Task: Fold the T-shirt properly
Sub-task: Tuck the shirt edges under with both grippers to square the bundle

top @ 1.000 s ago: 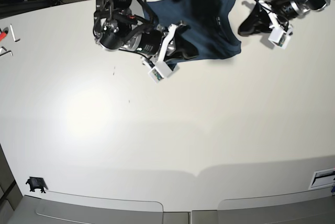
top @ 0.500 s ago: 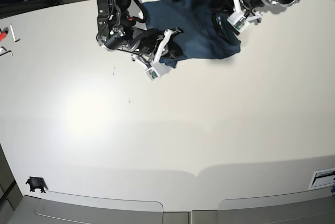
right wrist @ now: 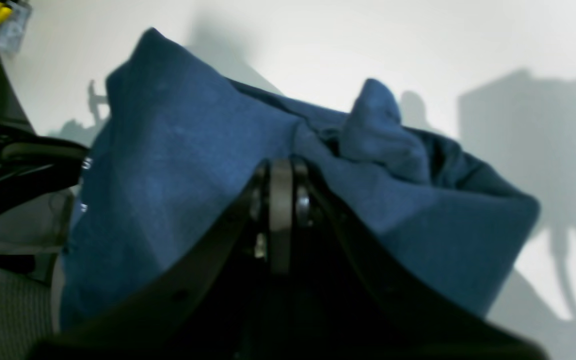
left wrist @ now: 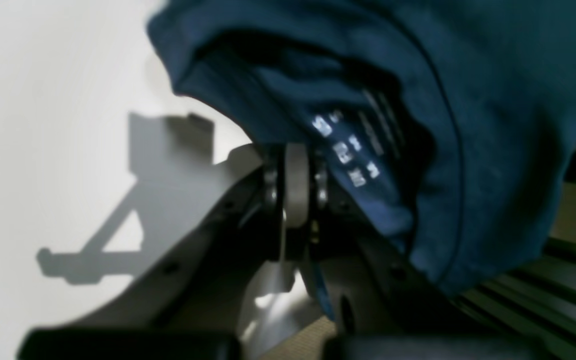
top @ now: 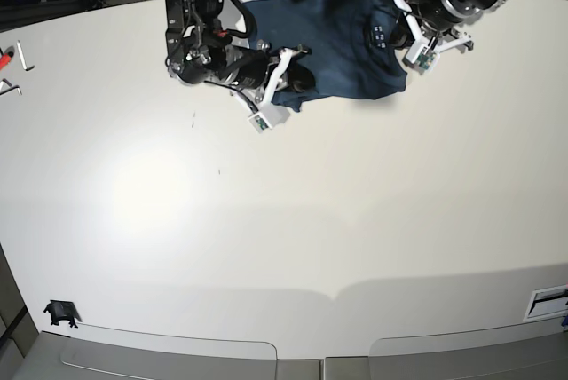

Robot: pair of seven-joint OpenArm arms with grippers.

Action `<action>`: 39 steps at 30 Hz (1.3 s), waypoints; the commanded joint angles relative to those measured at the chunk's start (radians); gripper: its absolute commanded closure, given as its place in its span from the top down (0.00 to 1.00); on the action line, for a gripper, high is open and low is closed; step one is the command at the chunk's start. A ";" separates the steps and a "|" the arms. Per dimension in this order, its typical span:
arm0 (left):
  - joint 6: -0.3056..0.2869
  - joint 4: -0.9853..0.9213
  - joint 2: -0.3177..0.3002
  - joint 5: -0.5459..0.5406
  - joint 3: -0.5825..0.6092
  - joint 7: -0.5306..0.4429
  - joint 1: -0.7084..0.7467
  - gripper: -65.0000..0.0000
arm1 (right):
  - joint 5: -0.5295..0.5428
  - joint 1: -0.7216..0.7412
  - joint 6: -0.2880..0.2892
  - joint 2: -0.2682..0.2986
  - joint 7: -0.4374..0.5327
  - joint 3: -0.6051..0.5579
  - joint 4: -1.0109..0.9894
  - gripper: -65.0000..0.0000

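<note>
T-shirt [top: 342, 51], dark teal-blue, lay bunched at the upper centre of the base view, at the far edge of the white table [top: 284, 220], with one end hanging off that edge. It was crumpled rather than flat; the printed collar label [left wrist: 348, 150] showed white inside the neck in the left wrist view.

Right gripper [top: 297, 76], at the garment's lower left in the base view, had its jaws pressed together on a fold of the cloth, which lay beneath and around both fingers in its wrist view. Left gripper [top: 395, 38], at the garment's right side, was likewise pinched shut, with collar fabric bunched against the jaws; whether it held a single layer could not be determined.

Judgement: the step in hand appeared to be drawing the shirt onto open table and spreading it. To do it well, both grips should hold firm, the arms should move apart evenly to tension the cloth, and the pull should come toward the table's bare centre before release.
</note>
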 commanded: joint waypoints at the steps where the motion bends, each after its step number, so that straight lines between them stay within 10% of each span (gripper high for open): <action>1: 0.003 0.015 -0.006 -0.005 -0.005 -0.018 -0.006 0.00 | 0.013 0.016 0.000 -0.001 0.004 -0.001 0.019 0.00; 11: 0.090 0.015 -0.013 0.129 -0.007 -0.018 -0.043 0.00 | 0.030 0.128 0.055 0.020 -0.025 -0.034 0.117 0.00; 25: 0.201 0.015 -0.014 0.282 -0.007 -0.017 -0.041 0.00 | 0.140 0.212 0.055 0.253 -0.195 -0.565 0.168 0.00; 39: 0.227 0.015 -0.014 0.281 -0.007 -0.014 -0.041 0.00 | -0.082 0.210 0.055 0.252 -0.058 -0.616 0.061 0.00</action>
